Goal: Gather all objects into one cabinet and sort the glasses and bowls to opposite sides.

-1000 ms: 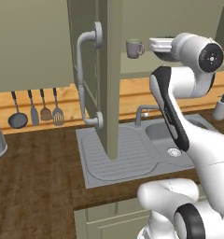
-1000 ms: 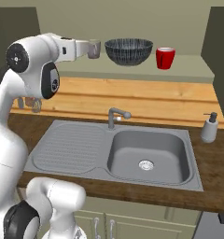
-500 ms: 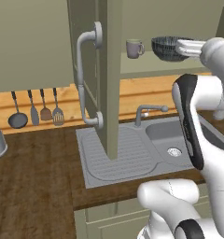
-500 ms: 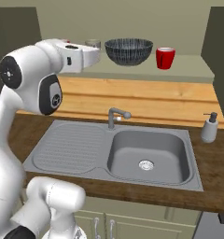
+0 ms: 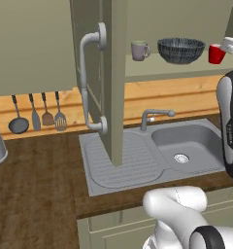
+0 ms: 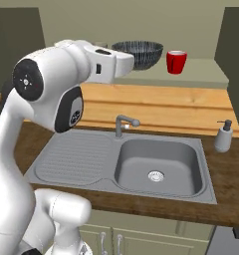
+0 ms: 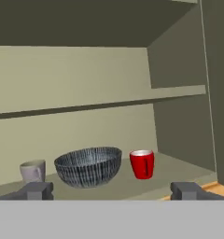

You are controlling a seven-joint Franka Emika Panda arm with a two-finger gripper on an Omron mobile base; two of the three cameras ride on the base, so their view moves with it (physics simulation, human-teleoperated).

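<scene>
i have the tool (image 7: 112,190) hanging in front of the open cabinet (image 7: 179,70), its two dark tips set wide apart with nothing between them. on the pale green shelf (image 7: 179,170) stand three things in a row: the grey mug (image 7: 33,171) at the left, the dark ribbed bowl (image 7: 88,165) in the middle and a red mug (image 7: 142,164) just beside it on the right. mug and bowl look apart, though from the hand view i cannot tell for sure whether their rims touch. the grey mug is partly cut off behind the left tip.

from the left base view the same row reads grey mug (image 5: 139,50), bowl (image 5: 180,49), red mug (image 5: 215,53), the last clipped by my own arm at the picture's edge. the open cabinet door (image 5: 113,73) stands edge-on with its curved grey handle (image 5: 87,78) and hides part of the sink's draining board (image 5: 123,163).

from the right base view my arm covers the left part of the shelf; the bowl (image 6: 144,52) shows only in part behind it and the red mug (image 6: 176,62) stands clear. below, on the wooden bench (image 6: 226,169), sit the sink (image 6: 156,164), the tap (image 6: 122,124) and a soap dispenser (image 6: 223,136). utensils (image 5: 36,114) hang on the wall at far left in the left base view only.
</scene>
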